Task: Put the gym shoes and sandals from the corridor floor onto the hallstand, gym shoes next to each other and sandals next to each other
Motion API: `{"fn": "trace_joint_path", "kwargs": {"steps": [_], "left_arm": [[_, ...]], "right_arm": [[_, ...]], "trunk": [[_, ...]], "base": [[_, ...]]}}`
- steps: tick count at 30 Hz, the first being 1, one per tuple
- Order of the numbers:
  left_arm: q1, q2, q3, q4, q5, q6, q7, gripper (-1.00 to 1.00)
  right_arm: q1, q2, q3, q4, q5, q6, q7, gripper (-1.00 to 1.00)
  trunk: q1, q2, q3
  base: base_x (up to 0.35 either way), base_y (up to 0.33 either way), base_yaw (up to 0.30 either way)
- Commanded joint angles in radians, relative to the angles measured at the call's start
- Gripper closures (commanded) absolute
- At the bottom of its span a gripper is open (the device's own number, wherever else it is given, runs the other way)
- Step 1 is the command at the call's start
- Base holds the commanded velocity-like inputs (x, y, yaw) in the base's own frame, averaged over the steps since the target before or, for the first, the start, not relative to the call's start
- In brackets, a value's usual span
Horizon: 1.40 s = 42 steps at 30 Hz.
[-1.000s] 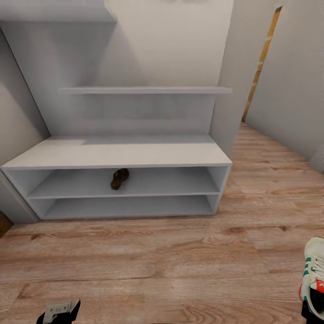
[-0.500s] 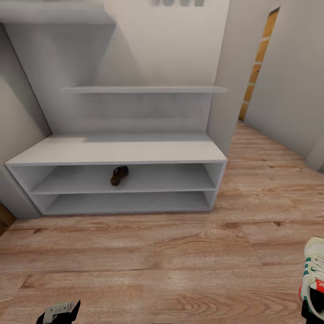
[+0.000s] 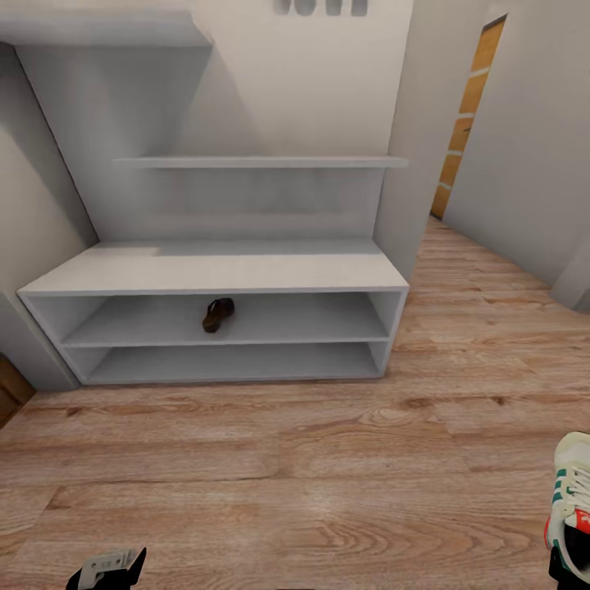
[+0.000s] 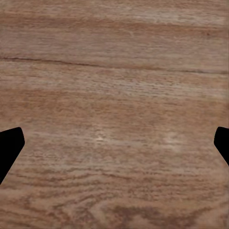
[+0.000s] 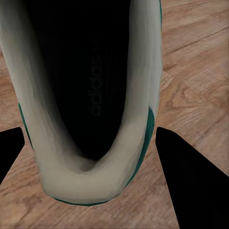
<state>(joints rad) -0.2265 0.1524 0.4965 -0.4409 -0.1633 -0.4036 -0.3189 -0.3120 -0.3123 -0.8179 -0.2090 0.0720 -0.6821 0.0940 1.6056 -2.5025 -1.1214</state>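
The off-white green-striped lace-up gym shoe (image 5: 90,95) looks light with a soft collar, best pinched there; right gripper (image 5: 90,157) jaws straddle its heel, contact can't be told.

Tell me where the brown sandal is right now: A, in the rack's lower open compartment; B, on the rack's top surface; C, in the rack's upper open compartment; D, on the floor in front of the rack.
C: the sandal lies on the shelf inside the upper of the rack's two open compartments, under the top surface and off the floor.
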Motion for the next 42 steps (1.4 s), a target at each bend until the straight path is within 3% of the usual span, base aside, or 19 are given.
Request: {"fn": "trace_joint_path", "kwargs": {"steps": [1, 3, 4, 5, 8, 9, 12, 13, 14, 17, 20, 21, 23, 24, 30, 34, 42], "left_arm": [[-0.001, -0.001, 0.008, 0.001, -0.011, -0.004, -0.006, -1.00], [-0.001, -0.001, 0.004, 0.001, -0.012, -0.004, -0.006, -1.00], [-0.002, -0.002, -0.004, 0.000, -0.011, -0.005, -0.008, -1.00], [-0.001, -0.002, -0.004, -0.001, -0.011, -0.005, -0.010, -1.00], [-0.002, -0.002, -0.005, -0.002, -0.010, -0.009, -0.040, -1.00], [-0.002, -0.001, -0.005, -0.003, -0.010, -0.010, -0.072, -1.00], [-0.002, -0.001, -0.003, -0.004, -0.009, -0.011, -0.134, -1.00], [-0.002, -0.001, -0.001, -0.004, -0.009, -0.011, -0.176, -1.00], [-0.002, -0.001, 0.000, -0.005, -0.009, -0.012, -0.196, -1.00], [-0.002, 0.003, 0.000, -0.005, -0.010, -0.013, -0.277, -1.00], [-0.002, 0.008, -0.003, -0.006, -0.011, -0.013, -0.318, -1.00], [-0.002, 0.010, -0.004, -0.007, -0.012, -0.013, -0.344, -1.00], [-0.002, 0.011, -0.004, -0.006, -0.012, -0.014, -0.366, -1.00], [-0.002, 0.012, -0.004, -0.006, -0.012, -0.014, -0.382, -1.00], [-0.002, 0.015, -0.004, -0.005, -0.014, -0.015, -0.406, -1.00], [-0.001, 0.016, -0.004, -0.004, -0.015, -0.016, -0.410, -1.00], [-0.001, 0.014, -0.004, -0.004, -0.016, -0.017, -0.410, -1.00]], "right_arm": [[-0.001, 0.000, -0.009, 0.001, 0.006, -0.003, 0.006, 1.00], [-0.001, 0.001, -0.009, 0.002, 0.006, -0.003, 0.006, 1.00], [-0.001, 0.031, 0.002, 0.006, 0.014, -0.002, 0.013, 1.00], [-0.001, 0.038, 0.010, 0.006, 0.019, -0.002, 0.017, 1.00], [-0.001, 0.079, 0.078, 0.005, 0.062, 0.000, 0.030, 1.00], [-0.001, 0.105, 0.125, 0.004, 0.093, 0.001, 0.032, 1.00], [-0.001, 0.149, 0.192, 0.001, 0.143, 0.004, 0.032, 1.00], [-0.002, 0.179, 0.224, 0.000, 0.172, 0.016, 0.032, 1.00], [-0.003, 0.193, 0.236, 0.000, 0.184, 0.028, 0.031, 1.00], [-0.025, 0.253, 0.270, -0.014, 0.235, 0.158, 0.032, 1.00], [-0.051, 0.285, 0.278, -0.048, 0.265, 0.278, 0.032, 1.00], [-0.069, 0.309, 0.282, -0.082, 0.287, 0.364, 0.031, 1.00], [-0.087, 0.335, 0.285, -0.122, 0.310, 0.452, 0.031, 1.00], [-0.104, 0.361, 0.287, -0.165, 0.334, 0.539, 0.030, 1.00], [-0.168, 0.446, 0.290, -0.296, 0.405, 0.796, -0.017, 1.00], [-0.235, 0.487, 0.308, -0.328, 0.431, 0.911, -0.083, 1.00], [-0.355, 0.487, 0.408, -0.342, 0.438, 1.024, -0.204, 1.00]], "trunk": [[0.000, 0.000, -0.001], [0.000, 0.000, -0.001], [0.000, 0.000, -0.001], [0.000, 0.000, -0.001], [0.000, 0.000, -0.001], [0.000, 0.000, -0.001], [0.000, 0.000, -0.001], [0.000, 0.000, -0.001], [0.000, 0.000, -0.001], [0.000, 0.000, -0.001], [0.000, 0.000, -0.001], [0.000, 0.000, -0.001], [0.000, 0.000, -0.001], [0.000, 0.000, -0.001], [0.000, 0.000, -0.001], [0.000, 0.000, -0.001], [0.000, 0.000, -0.001]], "base": [[-0.005, -0.001, 0.000], [-0.003, -0.001, 0.000], [0.000, 0.000, 0.000], [0.000, 0.000, 0.000], [0.000, 0.000, 0.000], [0.000, 0.000, 0.000], [0.000, 0.000, 0.000], [0.000, 0.000, 0.000], [0.000, 0.000, 0.000], [0.000, 0.000, 0.000], [0.000, 0.000, 0.000], [0.000, 0.000, 0.000], [0.000, 0.000, 0.000], [0.000, 0.000, 0.000], [0.000, 0.000, 0.000], [0.000, 0.000, 0.000], [0.000, 0.000, 0.000]]}}
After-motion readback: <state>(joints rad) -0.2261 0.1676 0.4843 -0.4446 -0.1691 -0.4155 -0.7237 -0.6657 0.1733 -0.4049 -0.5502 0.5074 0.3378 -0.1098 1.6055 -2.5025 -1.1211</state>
